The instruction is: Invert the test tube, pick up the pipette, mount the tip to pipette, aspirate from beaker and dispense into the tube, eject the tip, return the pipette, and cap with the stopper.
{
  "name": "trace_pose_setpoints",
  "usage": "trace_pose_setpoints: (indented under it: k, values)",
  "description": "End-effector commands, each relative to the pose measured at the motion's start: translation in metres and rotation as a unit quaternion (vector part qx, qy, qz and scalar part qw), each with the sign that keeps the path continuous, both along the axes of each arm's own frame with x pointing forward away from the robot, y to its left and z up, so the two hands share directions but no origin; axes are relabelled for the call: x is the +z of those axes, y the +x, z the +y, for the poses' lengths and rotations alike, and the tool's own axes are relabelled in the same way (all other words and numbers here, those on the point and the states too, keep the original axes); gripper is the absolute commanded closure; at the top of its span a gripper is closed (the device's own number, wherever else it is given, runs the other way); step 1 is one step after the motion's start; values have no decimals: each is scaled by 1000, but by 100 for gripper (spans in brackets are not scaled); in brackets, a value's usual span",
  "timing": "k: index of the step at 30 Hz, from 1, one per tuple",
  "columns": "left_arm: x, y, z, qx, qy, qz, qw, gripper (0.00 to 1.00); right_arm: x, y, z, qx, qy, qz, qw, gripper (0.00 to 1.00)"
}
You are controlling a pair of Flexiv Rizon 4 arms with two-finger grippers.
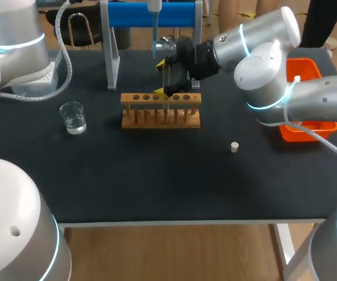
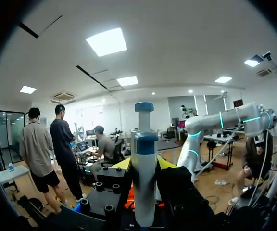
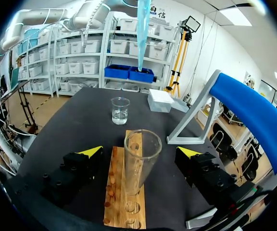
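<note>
Tube (image 3: pixel 141 161) standing mouth-up in rack (image 3: pixel 121 204) on surface (image 3: pixel 76 120), R gripper (image 3: pixel 139 151) spread either side, not touching: thin glass, light, slick, breakable, so I'd say pinch gently on barrel above rack, clear of rim, w/ min squeeze.

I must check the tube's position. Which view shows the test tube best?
The right wrist view: the test tube stands mouth up in the rack, between the fingers of the open right end effector. In the head view that end effector hides part of it. The left wrist view shows the pipette, not the tube.
</note>
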State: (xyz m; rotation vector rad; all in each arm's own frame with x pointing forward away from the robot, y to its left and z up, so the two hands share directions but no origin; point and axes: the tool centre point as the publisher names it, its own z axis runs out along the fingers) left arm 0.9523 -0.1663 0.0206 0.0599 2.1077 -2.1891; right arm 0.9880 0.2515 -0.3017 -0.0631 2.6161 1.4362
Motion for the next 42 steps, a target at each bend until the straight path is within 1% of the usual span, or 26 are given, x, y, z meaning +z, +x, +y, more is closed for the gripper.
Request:
trace_pose_setpoints:
  k: [1, 27, 42]
  values:
    - [1, 2, 1, -4, 1, 0, 1000, 100, 0, 1, 0, 1, -2, 1, 1000, 0]
    - [1, 2, 1, -4, 1, 0, 1000, 100, 0, 1, 0, 1, -2, 1, 1000, 0]
    - [-1, 10, -13, -17, -4, -10, 1000, 100, 0, 1, 0, 1, -2, 1, 1000, 0]
